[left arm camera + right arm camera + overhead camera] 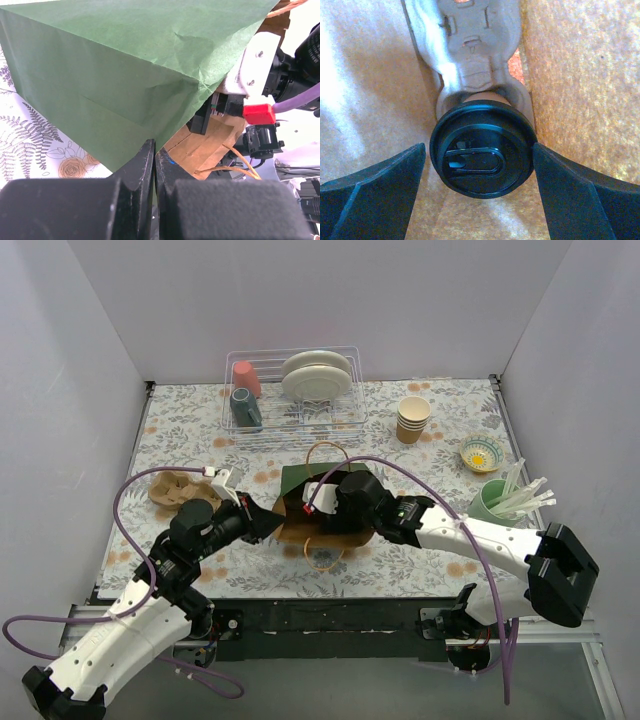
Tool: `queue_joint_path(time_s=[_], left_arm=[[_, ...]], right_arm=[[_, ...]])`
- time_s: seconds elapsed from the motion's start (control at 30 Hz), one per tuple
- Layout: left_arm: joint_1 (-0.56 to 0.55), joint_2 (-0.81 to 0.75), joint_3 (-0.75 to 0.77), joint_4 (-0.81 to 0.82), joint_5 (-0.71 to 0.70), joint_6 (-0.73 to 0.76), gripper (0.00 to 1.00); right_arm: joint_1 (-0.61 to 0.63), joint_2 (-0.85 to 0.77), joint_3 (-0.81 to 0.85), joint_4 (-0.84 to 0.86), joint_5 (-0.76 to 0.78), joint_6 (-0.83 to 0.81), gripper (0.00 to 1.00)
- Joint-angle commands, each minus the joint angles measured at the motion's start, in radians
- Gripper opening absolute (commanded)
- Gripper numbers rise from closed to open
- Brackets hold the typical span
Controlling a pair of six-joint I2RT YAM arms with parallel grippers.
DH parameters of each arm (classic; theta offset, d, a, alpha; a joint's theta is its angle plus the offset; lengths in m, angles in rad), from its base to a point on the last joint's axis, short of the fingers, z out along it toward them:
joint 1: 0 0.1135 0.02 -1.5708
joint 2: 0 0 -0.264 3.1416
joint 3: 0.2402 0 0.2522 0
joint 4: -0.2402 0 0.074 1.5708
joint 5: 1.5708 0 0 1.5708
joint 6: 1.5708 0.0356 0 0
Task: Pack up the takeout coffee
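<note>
Coffee inside the bag, 2 claws at its mouth

Nearest the green paper bag (305, 483), the left claw (154, 165) is clamped shut on the bag's edge; the right claw (479, 167) reaches inside, fingers spread wide on either side of the takeout coffee (482, 147), not touching its black lid. Behind the bag on the worktop (400, 570) stands a dish rack (295, 390).

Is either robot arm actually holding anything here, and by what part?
The left end effector pinches the green paper bag by its edge; the right one holds nothing.
</note>
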Motion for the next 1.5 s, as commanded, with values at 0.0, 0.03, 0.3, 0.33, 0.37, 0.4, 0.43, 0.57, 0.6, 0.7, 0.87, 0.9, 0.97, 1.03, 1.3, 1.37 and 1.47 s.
queue_joint_path(time_s=[0.0,0.03,0.3,0.33,0.37,0.4,0.43,0.57,0.6,0.7,0.87,0.9,0.97,1.03,1.3,1.37,1.47], left_arm=[[0.001,0.007,0.042,-0.011,-0.012,0.019,0.00],[0.001,0.008,0.042,-0.011,-0.012,0.021,0.00],[0.001,0.013,0.046,-0.010,-0.012,0.024,0.00],[0.001,0.013,0.047,-0.011,-0.012,0.024,0.00],[0.001,0.014,0.046,-0.011,-0.011,0.022,0.00],[0.001,0.015,0.047,-0.011,-0.011,0.024,0.00],[0.001,0.018,0.049,-0.013,-0.011,0.024,0.00],[0.001,0.018,0.049,-0.014,-0.012,0.025,0.00],[0.001,0.019,0.050,-0.016,-0.014,0.025,0.00],[0.001,0.024,0.059,-0.019,-0.015,0.025,0.00],[0.001,0.033,0.072,-0.024,-0.018,0.030,0.00],[0.001,0.034,0.075,-0.025,-0.020,0.028,0.00],[0.001,0.036,0.076,-0.027,-0.021,0.028,0.00],[0.001,0.038,0.078,-0.028,-0.021,0.030,0.00],[0.001,0.041,0.082,-0.030,-0.021,0.024,0.00],[0.001,0.041,0.082,-0.030,-0.023,0.022,0.00],[0.001,0.045,0.085,-0.028,-0.021,0.028,0.00]], right_arm=[[-0.011,-0.025,0.062,-0.032,-0.008,0.015,0.94],[-0.011,-0.025,0.066,-0.037,-0.008,0.017,0.94],[-0.013,-0.017,0.089,-0.061,0.006,0.023,0.98],[-0.014,-0.015,0.091,-0.065,0.002,0.024,0.98],[-0.014,-0.017,0.092,-0.066,0.002,0.027,0.99],[-0.014,-0.015,0.097,-0.071,0.001,0.029,0.98],[-0.014,-0.017,0.098,-0.072,-0.002,0.029,0.99],[-0.014,-0.011,0.114,-0.094,-0.004,0.030,0.95],[-0.014,-0.009,0.120,-0.100,-0.007,0.033,0.91],[-0.014,-0.005,0.132,-0.109,-0.004,0.044,0.87],[-0.014,0.003,0.155,-0.132,0.004,0.043,0.85],[-0.014,0.002,0.160,-0.135,0.005,0.043,0.86],[-0.014,-0.002,0.166,-0.141,0.005,0.043,0.87],[-0.014,0.000,0.174,-0.153,0.007,0.046,0.91],[-0.014,-0.017,0.204,-0.190,0.005,0.049,0.95],[-0.014,-0.021,0.207,-0.193,-0.007,0.053,0.95],[-0.014,-0.015,0.212,-0.206,-0.018,0.061,0.91]])
